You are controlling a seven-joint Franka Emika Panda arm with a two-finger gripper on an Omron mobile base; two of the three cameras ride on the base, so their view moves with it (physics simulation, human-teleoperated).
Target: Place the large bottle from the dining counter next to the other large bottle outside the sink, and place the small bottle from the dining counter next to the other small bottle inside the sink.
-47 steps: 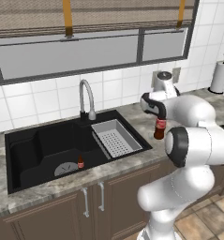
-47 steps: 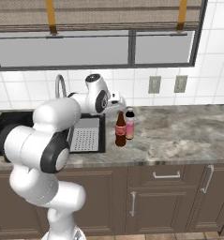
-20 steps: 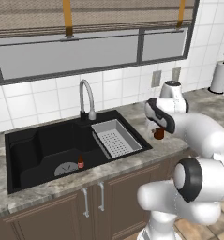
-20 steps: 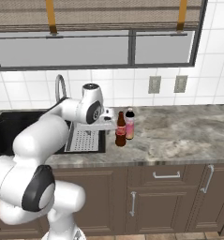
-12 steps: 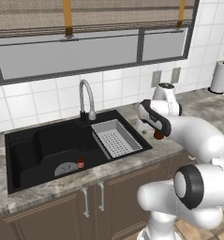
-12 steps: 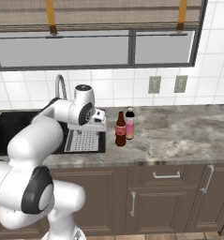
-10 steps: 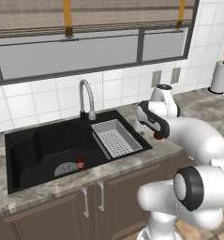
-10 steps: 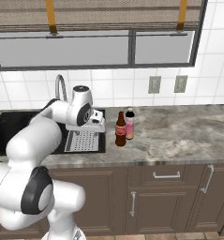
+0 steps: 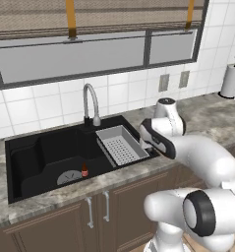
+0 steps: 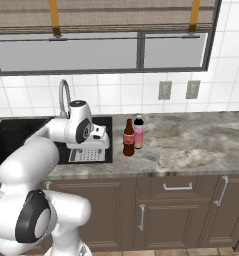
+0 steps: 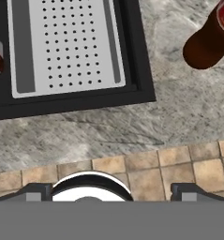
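Claw of the white arm hangs with its two dark tips wide apart and nothing between them, above the grey perforated drain tray at the right end of the black two-basin sink. Just right of the sink, on the grey marbled table, the tall cola-dark brown bottle with a red label stands upright, touching or nearly touching a paler pinkish bottle behind it. Inside the left basin a short dark brown bottle with a thin neck stands near the round drain. A curved chrome tap rises behind the sink.
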